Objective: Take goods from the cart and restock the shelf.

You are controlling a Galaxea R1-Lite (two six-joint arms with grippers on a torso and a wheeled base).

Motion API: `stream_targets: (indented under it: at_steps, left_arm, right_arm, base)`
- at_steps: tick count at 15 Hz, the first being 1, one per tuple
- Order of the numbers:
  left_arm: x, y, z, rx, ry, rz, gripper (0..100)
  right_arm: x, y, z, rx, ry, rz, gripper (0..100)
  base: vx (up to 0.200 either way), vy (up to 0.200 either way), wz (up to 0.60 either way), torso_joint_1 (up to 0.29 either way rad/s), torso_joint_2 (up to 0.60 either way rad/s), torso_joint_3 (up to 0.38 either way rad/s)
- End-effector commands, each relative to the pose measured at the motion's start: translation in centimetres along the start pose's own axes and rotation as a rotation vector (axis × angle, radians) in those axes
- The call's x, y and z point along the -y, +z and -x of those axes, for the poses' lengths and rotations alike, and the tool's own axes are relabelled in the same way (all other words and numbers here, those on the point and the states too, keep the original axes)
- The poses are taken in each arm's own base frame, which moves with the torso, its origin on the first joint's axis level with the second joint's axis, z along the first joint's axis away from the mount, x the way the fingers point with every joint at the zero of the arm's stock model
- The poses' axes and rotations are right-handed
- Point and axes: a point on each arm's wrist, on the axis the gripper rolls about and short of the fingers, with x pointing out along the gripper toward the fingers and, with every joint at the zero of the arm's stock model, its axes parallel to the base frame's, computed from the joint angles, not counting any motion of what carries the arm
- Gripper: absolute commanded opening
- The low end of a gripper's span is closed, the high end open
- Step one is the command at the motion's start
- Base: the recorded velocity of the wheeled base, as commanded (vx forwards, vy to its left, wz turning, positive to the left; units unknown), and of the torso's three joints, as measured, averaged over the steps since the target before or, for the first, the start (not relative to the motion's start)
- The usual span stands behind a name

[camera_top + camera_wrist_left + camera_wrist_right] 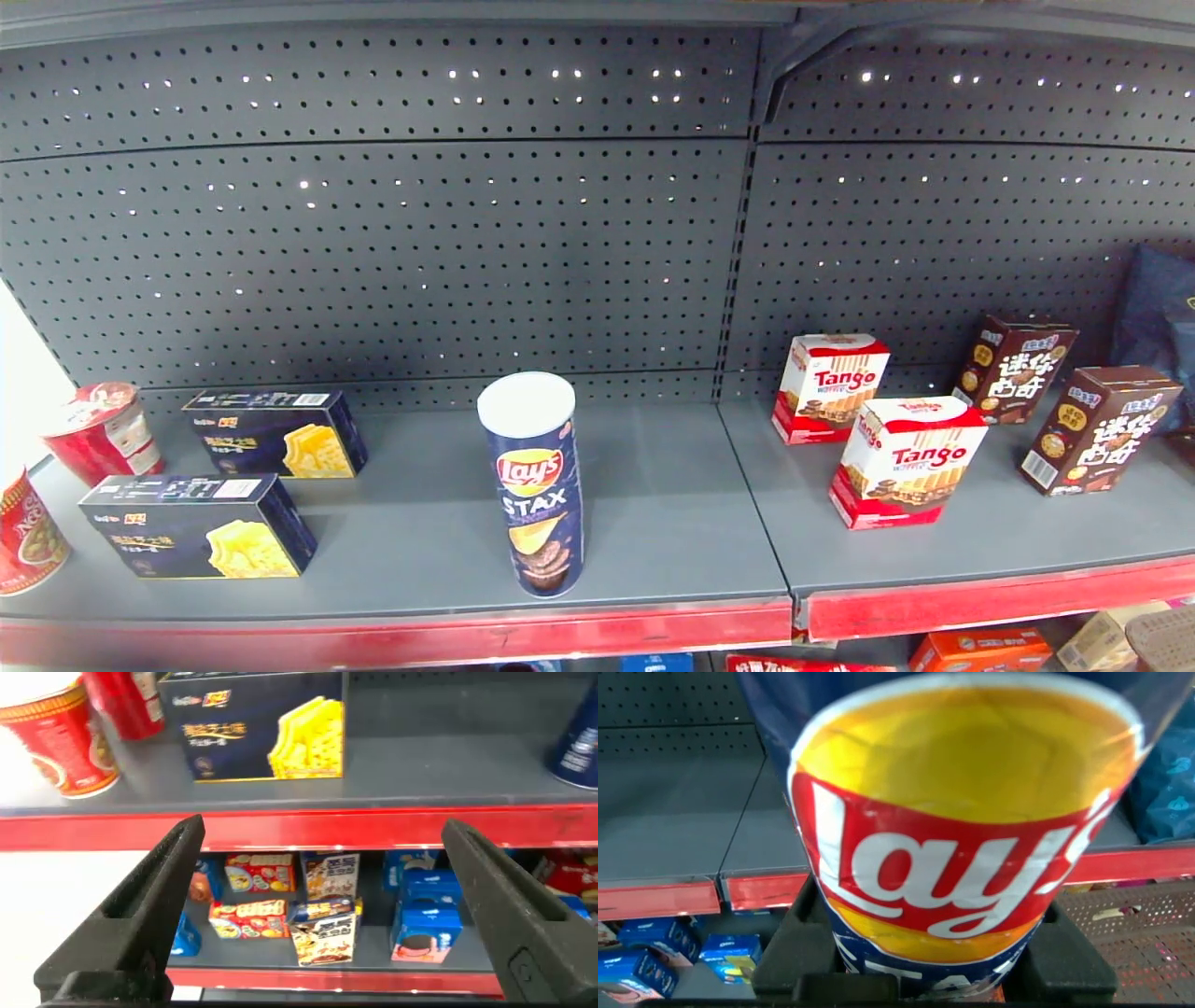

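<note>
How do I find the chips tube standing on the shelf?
Look at the grey shelf with the red front edge. The chip tube stands alone near its middle. It is the only tall thing, dark blue with a white lid; its neighbours are boxes and red cups.

A shop is shown. Boxed snacks (pixel 906 462) are ranged on a grey, perforated-backed shelf (pixel 672 504) edged in red.
</note>
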Motion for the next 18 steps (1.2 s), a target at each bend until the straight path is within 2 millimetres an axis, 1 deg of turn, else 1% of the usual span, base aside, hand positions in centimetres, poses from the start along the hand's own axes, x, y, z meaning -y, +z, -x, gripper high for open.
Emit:
stream_targets:
  at_steps: [1,3,5,7,8,11,13,16,17,18]
  left_arm:
    - [0.0,0.0,0.0,-0.004,0.018,0.008,100]
    - [0.0,0.0,0.0,-0.004,0.018,0.049,100]
    - [0.0,0.0,0.0,-0.004,0.018,0.048,100]
    - [0.0,0.0,0.0,-0.004,0.019,0.048,100]
    - [0.0,0.0,0.0,-0.004,0.019,0.048,100]
    - [0.0,0.0,0.0,-0.004,0.019,0.048,100]
    - [0.0,0.0,0.0,-0.004,0.019,0.048,100]
    - [0.0,0.0,0.0,-0.004,0.019,0.048,100]
    - [0.0,0.0,0.0,-0.004,0.021,0.048,100]
    - [0.0,0.0,0.0,-0.004,0.019,0.048,100]
  right_arm:
    - [0.0,0.6,0.1,0.023,0.011,0.004,0]
    - [0.0,1.9,0.5,0.064,0.035,0.006,0]
    - [0.0,2.3,0.7,0.079,0.086,0.005,0]
    - [0.1,2.9,0.7,0.089,0.193,0.006,0]
    - [0.1,3.1,0.5,0.084,0.218,0.007,0]
    - [-0.5,5.1,-1.5,0.035,0.391,0.013,0]
    - [-1.3,6.9,-3.2,0.002,0.479,0.017,0]
    - [-2.5,8.5,-6.7,-0.085,0.442,0.054,0]
    - [-2.8,8.7,-7.6,-0.101,0.407,0.087,0]
    - [-2.9,8.8,-8.0,-0.105,0.397,0.101,0]
  base:
    - [0.000,0.000,0.00,0.000,0.00,0.000]
    - [0.000,0.000,0.00,0.000,0.00,0.000]
    - [0.000,0.000,0.00,0.000,0.00,0.000]
    - [0.000,0.000,0.00,0.000,0.00,0.000]
    - [0.000,0.000,0.00,0.000,0.00,0.000]
    - [0.000,0.000,0.00,0.000,0.00,0.000]
    - [0.000,0.000,0.00,0.000,0.00,0.000]
    - [0.000,0.000,0.00,0.000,0.00,0.000]
    - [0.000,0.000,0.00,0.000,0.00,0.000]
    - [0.000,0.000,0.00,0.000,0.00,0.000]
